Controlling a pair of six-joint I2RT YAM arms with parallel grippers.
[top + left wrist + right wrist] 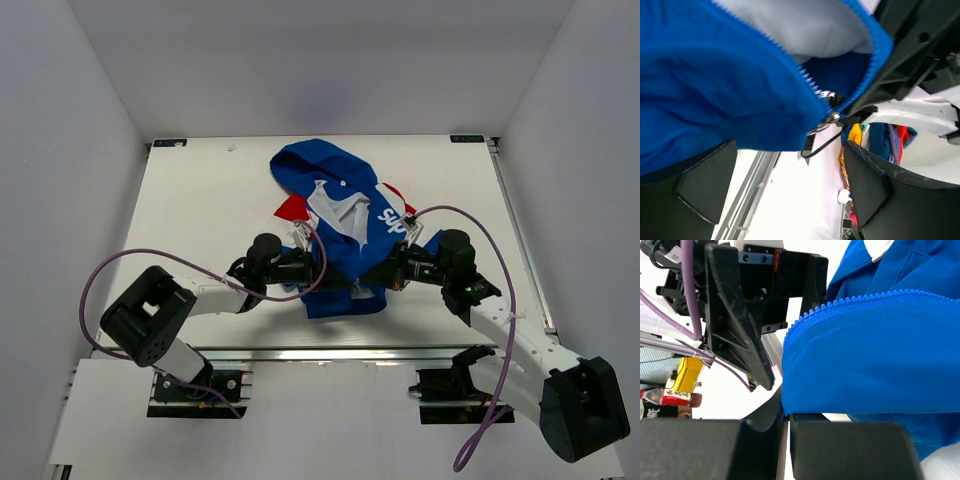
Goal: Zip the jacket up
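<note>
The blue jacket point(335, 190) lies crumpled mid-table, its white lining and a red panel showing. My left gripper point(312, 270) and my right gripper point(385, 275) are close together near the middle of its lower edge. In the left wrist view the left gripper point(790, 192) stands wide open below the jacket point(715, 75), with nothing between its fingers point(705, 185). The metal zipper slider point(824, 124) hangs just above the gap. In the right wrist view the right gripper point(789, 417) is shut on the jacket's point(870, 360) lower edge. The zipper teeth point(865, 299) run along the top fold.
The white table point(200, 200) is walled in white on three sides. An aluminium rail point(300, 355) runs along the near edge by the arm bases. Purple cables point(110, 270) loop off both arms. A finger of the left gripper point(737, 330) stands close to the right gripper.
</note>
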